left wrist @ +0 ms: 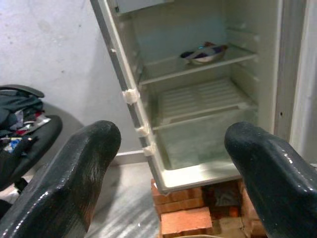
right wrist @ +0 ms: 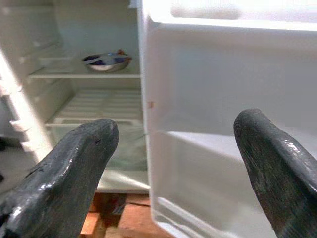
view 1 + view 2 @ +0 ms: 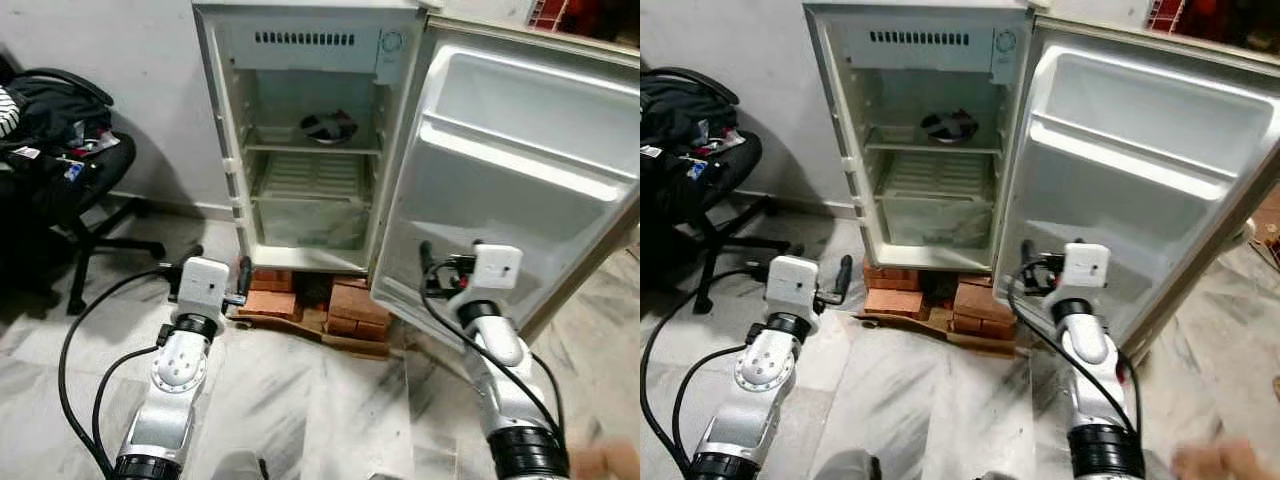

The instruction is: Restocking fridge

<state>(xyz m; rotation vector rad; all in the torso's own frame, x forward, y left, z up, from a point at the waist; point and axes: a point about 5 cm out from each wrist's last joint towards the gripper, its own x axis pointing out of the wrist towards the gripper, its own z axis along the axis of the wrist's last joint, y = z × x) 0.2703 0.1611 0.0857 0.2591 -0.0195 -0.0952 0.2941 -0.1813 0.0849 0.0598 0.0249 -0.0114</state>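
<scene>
Office chair (image 3: 70,170): far left against the wall, heaped with dark clothes.
Left end effector (image 1: 168,163): raised low before the fridge, fingers spread wide, nothing between them.
Fridge (image 3: 305,140): small white unit in the middle, standing open on stacked bricks (image 3: 330,305) over a marble floor (image 3: 320,400).
Bowl (image 3: 328,126): the one item inside, resting on the upper shelf toward the right.
Lower shelf (image 3: 312,178): white slatted rack above a clear drawer.
Right end effector (image 2: 173,168): held just beside the door's inner face, fingers wide apart, gripping nothing.
Door (image 3: 520,170): swung fully open to the right, white moulded racks showing.
</scene>
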